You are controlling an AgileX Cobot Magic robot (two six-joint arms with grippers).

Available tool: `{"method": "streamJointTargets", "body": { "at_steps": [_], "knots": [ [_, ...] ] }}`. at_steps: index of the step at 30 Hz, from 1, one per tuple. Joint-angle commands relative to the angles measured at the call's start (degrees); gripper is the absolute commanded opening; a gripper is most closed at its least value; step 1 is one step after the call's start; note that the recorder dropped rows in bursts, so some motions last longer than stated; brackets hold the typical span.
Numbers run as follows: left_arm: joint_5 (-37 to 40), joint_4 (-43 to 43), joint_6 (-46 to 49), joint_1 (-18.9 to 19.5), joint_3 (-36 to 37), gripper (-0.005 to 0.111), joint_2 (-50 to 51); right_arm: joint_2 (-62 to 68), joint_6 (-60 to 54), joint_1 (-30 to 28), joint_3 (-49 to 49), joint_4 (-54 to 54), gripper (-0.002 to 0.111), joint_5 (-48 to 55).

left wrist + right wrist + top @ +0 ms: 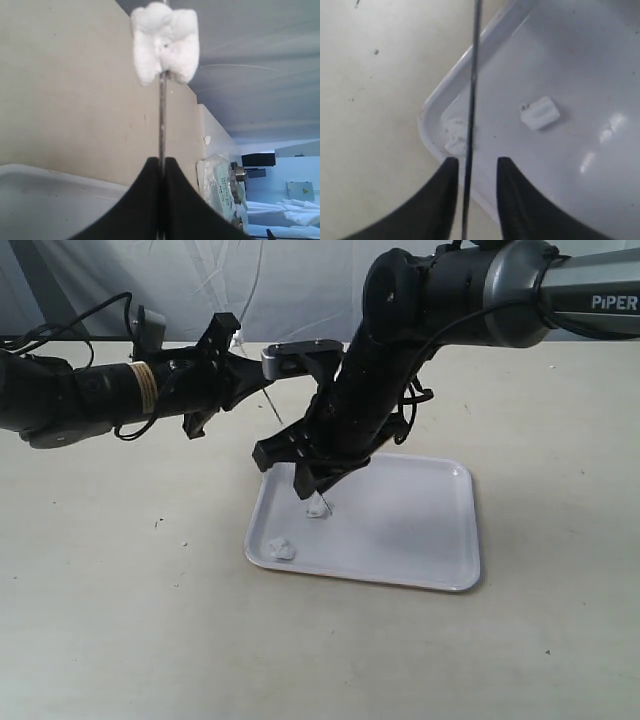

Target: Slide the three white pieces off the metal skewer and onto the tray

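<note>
- The left fingers [140,205] are shut tight on the metal skewer [162,115], holding it slanted above the tray [420,520] on the bench [120,620].
- The right fingers [435,200] stand open, astride the rod without touching it.
- Two are off already: a corner piece [455,135] by the tray's near-left rim, and an inner piece [540,112] further in.
- The third piece [165,42] is threaded on the skewer, apart from the left fingers.
- Best done, I judge, by closing the right fingers firmly on the rod and opening the left, then drawing the rod through to bring that piece toward the tray.
- The right grip must hold firm, or the rod falls as the left opens.
</note>
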Motion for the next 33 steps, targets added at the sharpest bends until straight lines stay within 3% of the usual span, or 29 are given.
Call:
{"method": "streamJointTargets", "body": {
  "at_steps": [1,3,11,18,28,33],
  "knots": [
    [-0.88,2.48,-3.26,-0.44,0.24,0.000,-0.46,-0.65,-0.24,-0.11,-0.28,2.30,0.050,-3.22],
    [-1.11,2.92,-3.26,-0.99,0.24,0.000,-0.46,-0.53,-0.24,-0.11,-0.28,2.41,0.046,-4.23],
    [-1.42,2.56,-3.23,-3.22,0.24,0.000,-0.46,-0.53,-1.26,-0.11,-0.28,1.77,-0.001,-6.02],
    [2.37,0.39,-1.05,-1.35,0.24,0.003,-0.46,-0.53,0.85,-0.11,-0.28,-2.25,-0.001,-2.23],
    [0.98,0.41,-0.16,1.41,0.24,0.030,-0.46,-0.53,1.52,-0.11,-0.28,-3.04,-0.001,-3.55],
    [1.03,0.19,-0.16,1.41,0.24,0.032,-0.46,-0.53,1.52,-0.11,-0.28,-3.04,-0.001,-3.93]
  ]
}}
